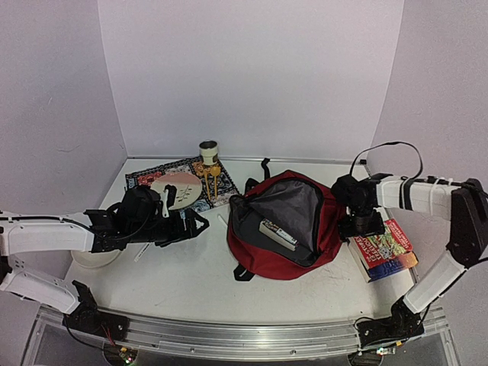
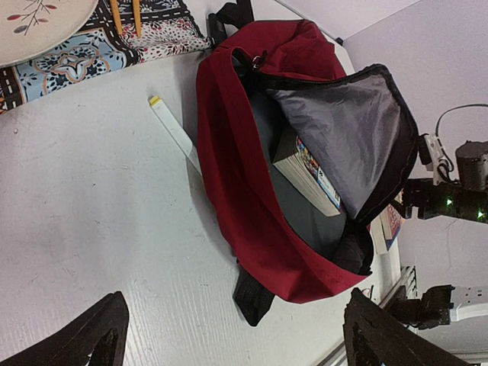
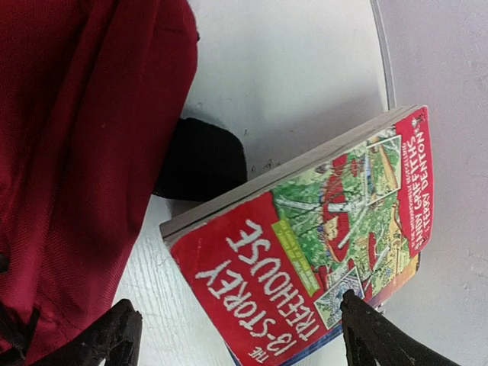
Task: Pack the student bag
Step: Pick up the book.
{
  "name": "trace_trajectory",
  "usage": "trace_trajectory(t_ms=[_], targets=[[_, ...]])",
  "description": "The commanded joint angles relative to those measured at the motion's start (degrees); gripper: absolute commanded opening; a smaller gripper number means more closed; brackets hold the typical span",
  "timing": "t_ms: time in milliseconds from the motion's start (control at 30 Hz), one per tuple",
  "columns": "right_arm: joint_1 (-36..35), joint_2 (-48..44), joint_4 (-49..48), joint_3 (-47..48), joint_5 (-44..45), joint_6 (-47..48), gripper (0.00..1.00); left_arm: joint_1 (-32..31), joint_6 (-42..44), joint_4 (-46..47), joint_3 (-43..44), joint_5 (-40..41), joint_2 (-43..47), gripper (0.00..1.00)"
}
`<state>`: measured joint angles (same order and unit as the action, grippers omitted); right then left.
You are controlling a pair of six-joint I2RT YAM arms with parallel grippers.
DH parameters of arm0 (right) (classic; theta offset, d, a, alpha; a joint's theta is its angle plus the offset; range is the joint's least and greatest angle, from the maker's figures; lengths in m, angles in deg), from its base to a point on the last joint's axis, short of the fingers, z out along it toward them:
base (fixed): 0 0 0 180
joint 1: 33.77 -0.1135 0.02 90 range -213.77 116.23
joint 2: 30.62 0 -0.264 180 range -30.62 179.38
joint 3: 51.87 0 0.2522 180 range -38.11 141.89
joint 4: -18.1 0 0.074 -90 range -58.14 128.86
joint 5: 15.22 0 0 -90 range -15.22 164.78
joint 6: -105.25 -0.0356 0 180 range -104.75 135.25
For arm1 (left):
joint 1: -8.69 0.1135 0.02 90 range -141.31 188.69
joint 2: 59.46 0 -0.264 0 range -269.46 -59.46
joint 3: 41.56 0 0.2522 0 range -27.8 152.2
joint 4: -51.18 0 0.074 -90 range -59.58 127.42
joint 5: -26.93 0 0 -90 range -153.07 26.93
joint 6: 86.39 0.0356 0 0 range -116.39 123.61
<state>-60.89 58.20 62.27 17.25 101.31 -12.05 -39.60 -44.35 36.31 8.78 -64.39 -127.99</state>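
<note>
The dark-red student bag lies open on the table's middle, with one book inside against its grey lining. It also shows in the left wrist view with the book in it, and at the left of the right wrist view. A red book, "The 13-Storey Treehouse", lies on the table right of the bag. My right gripper is open just above this book, holding nothing. My left gripper is open and empty, left of the bag above bare table.
A patterned mat at the back left carries a round plate, a cup and a yellow spoon and fork. A white strip lies beside the bag. A white bowl sits under the left arm. Walls close in on three sides.
</note>
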Motion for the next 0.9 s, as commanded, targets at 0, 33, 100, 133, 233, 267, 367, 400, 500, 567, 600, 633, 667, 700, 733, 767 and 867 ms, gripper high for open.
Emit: trace_trajectory(t_ms=[0,33,100,133,233,267,367,400,500,567,600,633,667,700,733,767,867], targets=[[-2.75,4.41,7.19,3.91,7.89,-3.06,0.86,0.46,0.78,-0.63,-0.18,0.79,1.37,1.0],[-3.08,5.66,7.23,4.61,8.5,-2.94,0.85,0.51,0.88,-0.79,-0.08,0.79,1.37,1.0],[-3.44,8.19,7.4,5.89,9.67,-2.77,0.82,0.49,1.1,-1.21,0.11,0.78,1.37,1.0],[-3.53,9.58,7.56,6.31,10.29,-2.77,0.81,0.48,1.11,-1.35,0.15,0.79,1.48,0.99],[-3.67,12.83,8.31,8.07,12.24,-2.66,0.76,0.51,1.0,-1.75,0.08,0.78,2.02,1.0],[-3.66,13.61,8.45,8.51,12.83,-2.65,0.74,0.57,0.88,-1.86,-0.01,0.95,2.2,1.0],[-3.65,15.88,9.11,9.63,14.27,-2.87,0.67,0.57,0.8,-2.15,-0.1,2.43,2.66,0.99],[-3.65,16.48,9.39,9.89,14.52,-2.96,0.66,0.57,0.82,-2.29,-0.11,2.43,2.72,1.0],[-3.74,18.55,9.86,10.68,14.38,-2.84,0.65,0.58,0.84,-2.65,-0.09,2.44,2.95,1.0],[-3.8,19.83,10.03,11.29,14.3,-2.65,0.65,0.58,0.9,-2.87,-0.08,2.48,3.12,1.0],[-3.85,20.4,10.11,11.54,14.39,-2.65,0.65,0.58,0.93,-2.96,-0.04,2.52,3.17,0.99],[-3.91,20.86,10.12,11.75,14.37,-2.7,0.65,0.57,0.92,-3.04,-0.02,2.5,3.22,0.99],[-4.07,21.22,10.11,11.92,14.32,-2.76,0.65,0.57,0.89,-3.09,-0.02,2.51,3.33,1.0],[-4.24,21.66,10.1,12.04,14.34,-2.77,0.65,0.59,0.85,-3.13,-0.03,2.54,3.47,1.0],[-4.34,22.19,10.13,12.16,14.43,-2.77,0.66,0.6,0.77,-3.17,-0.11,2.61,3.58,1.0],[-4.36,22.69,10.18,12.39,14.54,-2.82,0.66,0.57,0.7,-3.19,-0.18,2.76,3.67,1.0],[-4.4,24.4,10.4,13.01,15.69,-3.44,0.66,0.59,0.62,-3.22,-0.28,2.79,3.9,1.0]])
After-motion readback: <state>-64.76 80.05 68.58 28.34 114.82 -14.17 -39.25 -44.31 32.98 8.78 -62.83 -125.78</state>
